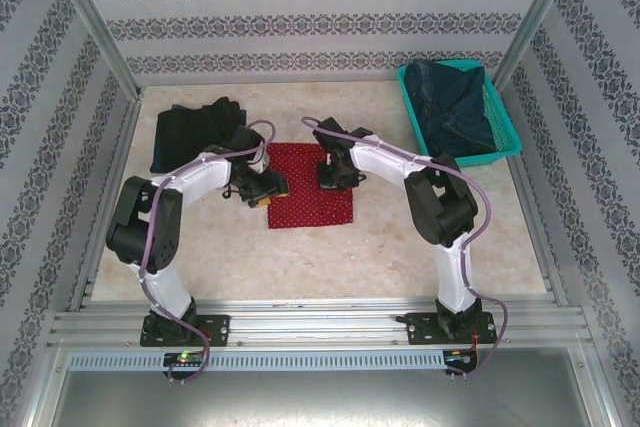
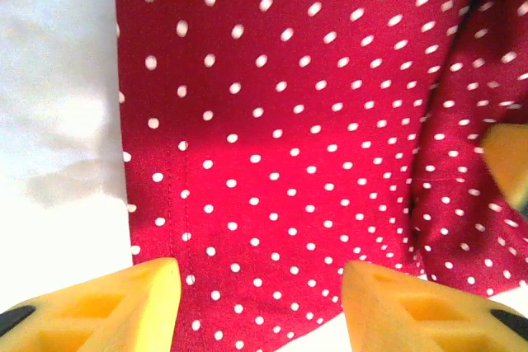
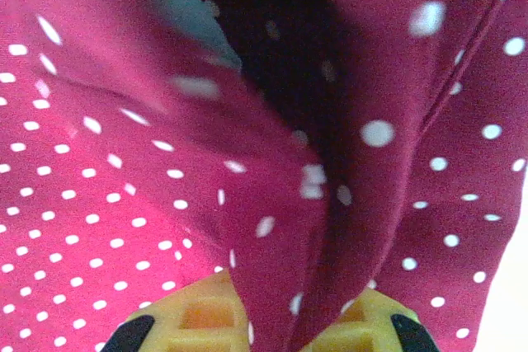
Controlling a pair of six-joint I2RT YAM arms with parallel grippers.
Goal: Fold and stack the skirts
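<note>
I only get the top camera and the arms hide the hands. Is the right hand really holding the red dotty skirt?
Observer: Yes. The right wrist camera shows a bunched fold of the red skirt pinched in the right gripper, which is shut on it.
Child: Is the left hand grabbing it too?
Observer: No. The left gripper has its jaws apart, with the cloth lying under them and nothing clamped.
Child: Is the skirt flat over there?
Observer: Mostly. Its stitched left edge lies straight on the pale table, but a crease runs down the cloth on the right side of that view.
</note>
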